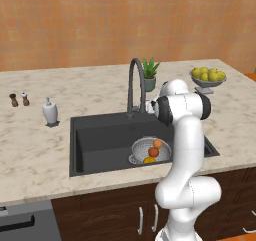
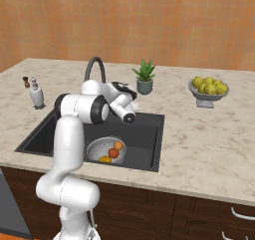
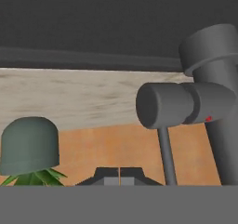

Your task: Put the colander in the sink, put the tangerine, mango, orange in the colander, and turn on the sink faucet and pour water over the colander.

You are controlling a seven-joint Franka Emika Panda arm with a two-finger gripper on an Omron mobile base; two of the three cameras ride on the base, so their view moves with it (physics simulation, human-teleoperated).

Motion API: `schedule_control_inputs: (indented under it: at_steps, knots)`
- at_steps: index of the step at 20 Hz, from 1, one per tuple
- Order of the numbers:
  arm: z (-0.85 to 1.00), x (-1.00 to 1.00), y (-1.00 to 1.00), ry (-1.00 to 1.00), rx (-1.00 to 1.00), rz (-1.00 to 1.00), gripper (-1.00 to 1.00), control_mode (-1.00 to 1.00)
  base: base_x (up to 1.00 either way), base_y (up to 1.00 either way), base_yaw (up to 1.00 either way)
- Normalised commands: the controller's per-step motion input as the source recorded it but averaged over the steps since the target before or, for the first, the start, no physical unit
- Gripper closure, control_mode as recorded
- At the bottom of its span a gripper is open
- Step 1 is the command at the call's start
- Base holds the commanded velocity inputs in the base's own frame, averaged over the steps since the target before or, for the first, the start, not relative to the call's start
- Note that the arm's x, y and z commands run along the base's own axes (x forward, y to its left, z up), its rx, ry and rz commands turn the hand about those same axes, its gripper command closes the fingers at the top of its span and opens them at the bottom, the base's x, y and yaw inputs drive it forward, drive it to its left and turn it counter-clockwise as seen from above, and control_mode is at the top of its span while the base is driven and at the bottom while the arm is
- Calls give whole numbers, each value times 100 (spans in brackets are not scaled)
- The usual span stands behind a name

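Hand view: gripper (image 3: 119,175) tips pressed together, holding nothing, upside down, close to sink faucet (image 3: 186,104) handle; arm bent over sink (image 1: 100,135).

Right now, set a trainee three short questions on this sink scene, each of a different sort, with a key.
1. True or false: the colander sits inside the sink with fruit in it.
2. Multiple choice: the claw is A) wide open, B) shut with nothing between its tips, C) shut on a fruit.
3. Fill in: in the hand view, the claw is close to the handle of the ______.

Key:
1. True; three pieces of fruit lie in it.
2. B.
3. Sink faucet; no water runs from it.
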Motion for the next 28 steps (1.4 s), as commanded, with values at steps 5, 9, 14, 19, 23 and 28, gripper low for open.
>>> schedule_control_inputs:
  at_steps: [5, 9, 14, 19, 23, 28]
  knots:
    - [0, 0, 26, 1, 0, 14, 100, -100, 0, 0, 0]
    - [-10, 4, 22, 0, 1, 16, 100, -100, 0, 0, 0]
    - [-14, 7, 14, -1, 2, 15, 100, -100, 0, 0, 0]
    - [-5, -17, 24, -13, 4, 22, 100, -100, 0, 0, 0]
    - [0, -47, 31, -18, 0, 21, 100, -100, 0, 0, 0]
    - [0, 6, 17, -11, 4, 12, 100, -100, 0, 0, 0]
